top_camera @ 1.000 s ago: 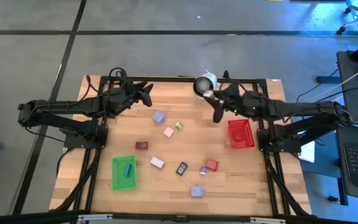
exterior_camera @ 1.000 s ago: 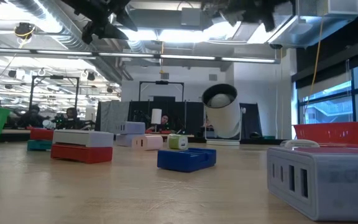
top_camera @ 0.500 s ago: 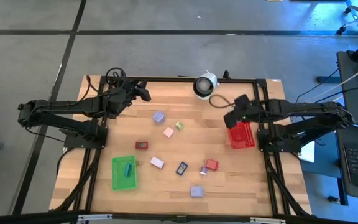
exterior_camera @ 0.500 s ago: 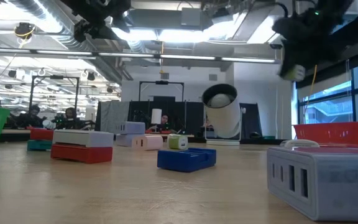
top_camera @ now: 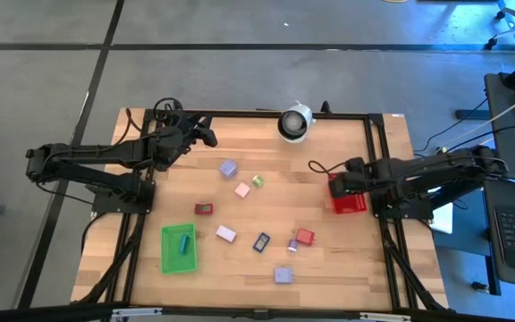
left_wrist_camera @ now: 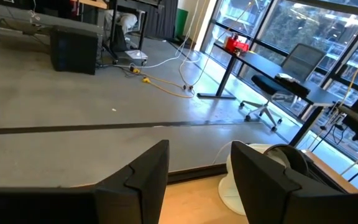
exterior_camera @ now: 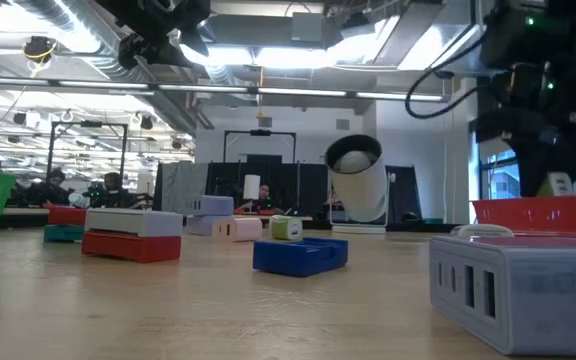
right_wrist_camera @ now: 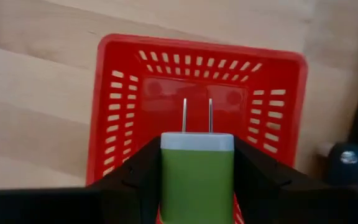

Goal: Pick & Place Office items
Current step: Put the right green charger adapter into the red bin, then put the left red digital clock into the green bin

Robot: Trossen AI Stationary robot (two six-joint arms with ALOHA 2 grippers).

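My right gripper point(right_wrist_camera: 196, 163) is shut on a green charger point(right_wrist_camera: 196, 177) with a white face and two metal prongs. It hangs over the red bin point(right_wrist_camera: 123, 93), which stands at the table's right side point(top_camera: 351, 204). My left gripper point(left_wrist_camera: 197, 180) stands open with nothing between its fingers, raised at the table's far left point(top_camera: 206, 136). Several small office items lie flat mid-table, among them a lavender block point(top_camera: 228, 167), a pink one point(top_camera: 242, 190) and a red one point(top_camera: 304, 237). A teal piece point(top_camera: 185, 241) lies in the green bin point(top_camera: 170, 259). My right gripper pinches the green charger by its two long sides point(right_wrist_camera: 166, 180) between its two fingers. The fingers come steeply from above. The prongs point(right_wrist_camera: 184, 115) point away from the gripper, down at the red bin's floor. The charger is lifted clear of the bin.
A round white-and-black device point(top_camera: 294, 122) stands at the table's far edge. The green bin sits near the left front. A blue block point(exterior_camera: 300, 254) and a grey power strip point(exterior_camera: 518, 285) lie close to the low camera. A black frame rail point(top_camera: 378, 152) runs beside the red bin.
My right gripper has carried the green charger from beside the round device toward the table's near right and down over the red bin. It has tipped from level to pointing steeply down and rolled. My left gripper has turned a little in place.
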